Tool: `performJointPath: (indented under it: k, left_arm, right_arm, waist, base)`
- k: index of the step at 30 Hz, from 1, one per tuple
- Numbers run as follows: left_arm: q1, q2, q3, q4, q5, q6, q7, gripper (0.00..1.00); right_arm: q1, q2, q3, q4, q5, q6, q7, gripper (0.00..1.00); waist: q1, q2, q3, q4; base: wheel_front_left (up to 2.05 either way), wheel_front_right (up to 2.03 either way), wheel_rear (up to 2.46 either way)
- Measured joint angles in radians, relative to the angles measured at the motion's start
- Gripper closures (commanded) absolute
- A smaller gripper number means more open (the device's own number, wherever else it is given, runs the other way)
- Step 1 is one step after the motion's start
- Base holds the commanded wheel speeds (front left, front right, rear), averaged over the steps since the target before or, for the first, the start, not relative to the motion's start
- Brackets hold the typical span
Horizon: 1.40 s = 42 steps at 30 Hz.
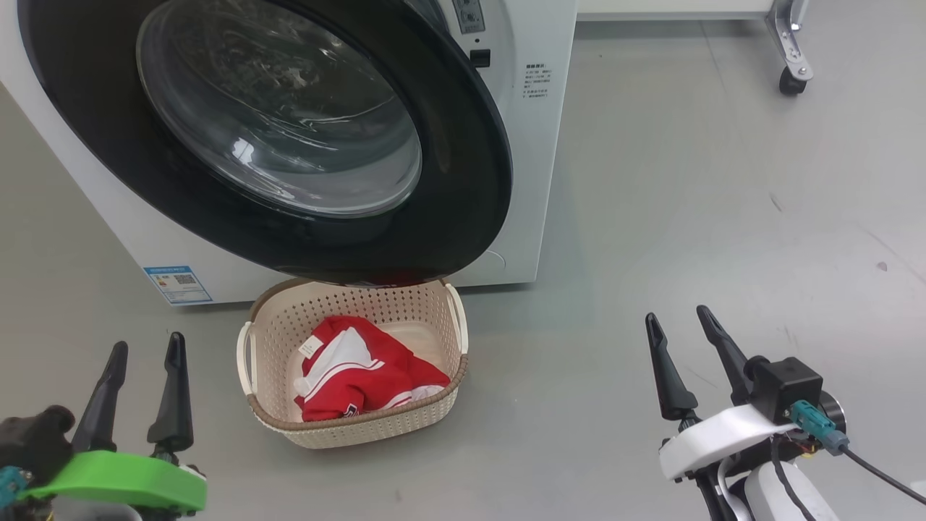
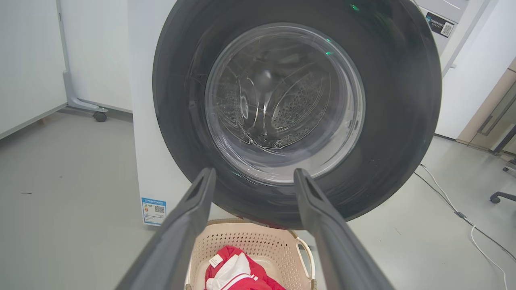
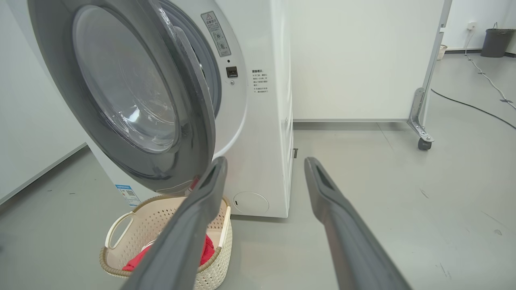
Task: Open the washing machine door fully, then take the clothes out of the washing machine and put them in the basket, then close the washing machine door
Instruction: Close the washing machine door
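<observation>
The washing machine door, a black ring around bulging glass, stands ajar, with a gap to the white washing machine at the door's free edge. Through the glass the steel drum shows. Below the door sits the cream basket, its far end under the door's lower rim. Red clothes with white stripes and a label lie inside it. My left gripper hangs open and empty, left of the basket and pointing at the door. My right gripper is open and empty over bare floor to the right.
A white partition on a castered frame stands behind the machine to the right. Cables run across the grey floor, a chair caster is beside them, and a dark bin stands far off.
</observation>
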Motion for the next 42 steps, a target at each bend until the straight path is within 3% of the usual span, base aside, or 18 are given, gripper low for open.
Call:
performJointPath:
  k: [18, 42]
  left_arm:
    - [0.091, -0.023, -0.123, 0.029, 0.221, 0.149, -0.076, 0.00]
    - [0.119, -0.075, -0.141, 0.032, 0.291, 0.178, -0.092, 0.00]
  right_arm:
    - [0.076, 0.000, 0.006, 0.006, -0.014, -0.009, 0.000, 0.00]
    - [0.077, 0.000, 0.013, 0.008, -0.028, -0.009, 0.000, 0.00]
  waist:
    - [0.0000, 0.0000, -0.050, 0.008]
    - [0.0000, 0.0000, -0.049, 0.007]
  base:
    - [0.00, 0.00, 0.00]
    - [0.00, 0.00, 0.00]
